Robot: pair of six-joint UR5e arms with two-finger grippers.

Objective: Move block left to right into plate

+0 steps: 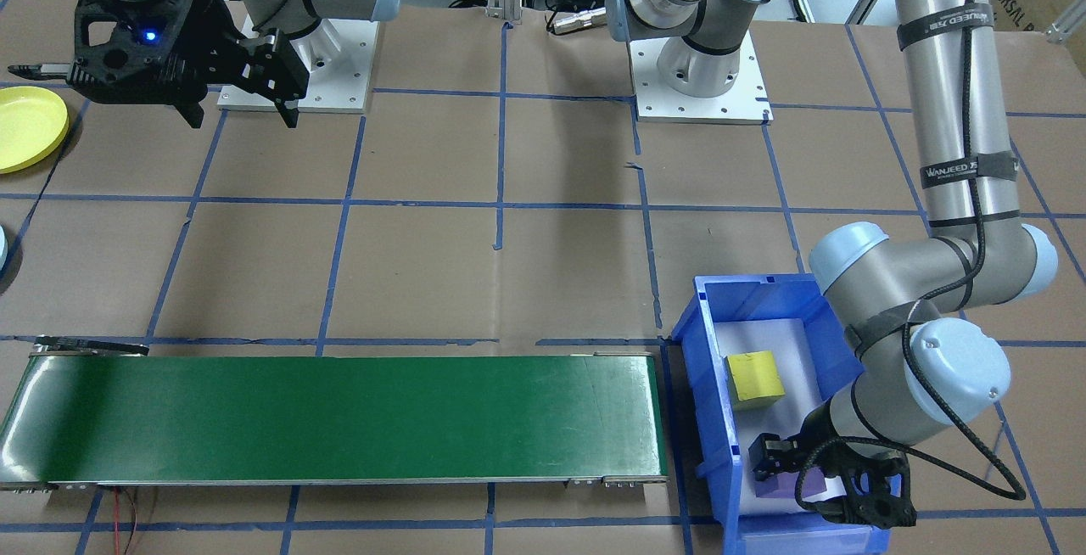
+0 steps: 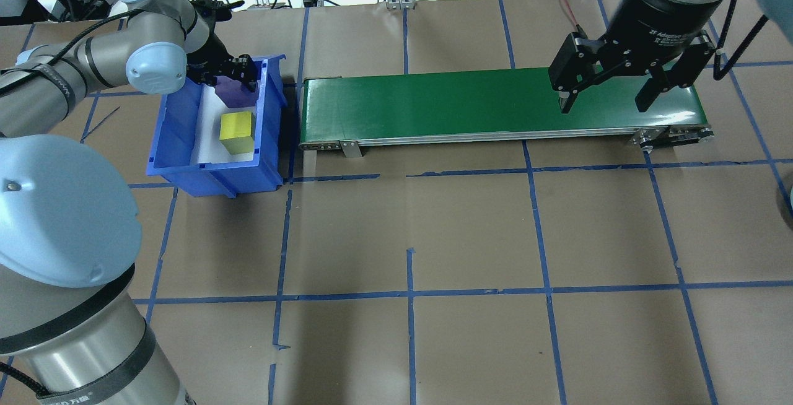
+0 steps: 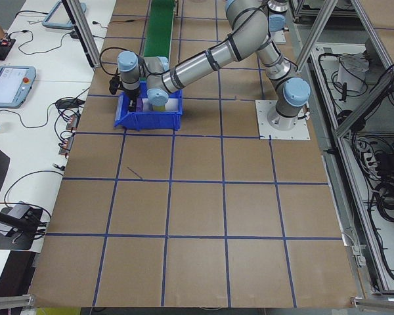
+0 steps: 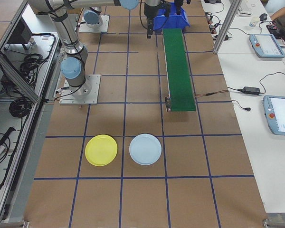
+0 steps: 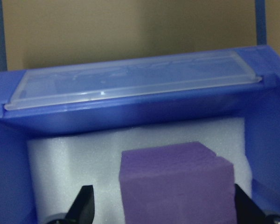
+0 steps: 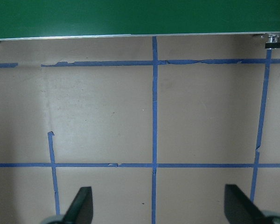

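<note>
Purple foam block (image 5: pixel 177 186) sits in my blue bin (image 2: pixel 167 145) on white foam, yellow block (image 2: pixel 236 132) beside it. Left gripper (image 5: pixel 161 210) fingers straddle it, spread, not touching. Right gripper (image 2: pixel 604 92) hangs spread, empty, above green conveyor (image 2: pixel 433 104).

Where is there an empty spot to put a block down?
The green belt is bare along its whole top. So are the yellow plate and pale blue plate. The blue bin is crowded: yellow block, purple block, and the left gripper inside.

left pincer (image 1: pixel 785 460) in blue bin (image 1: pixel 711 351), yellow block (image 1: pixel 755 378)
</note>
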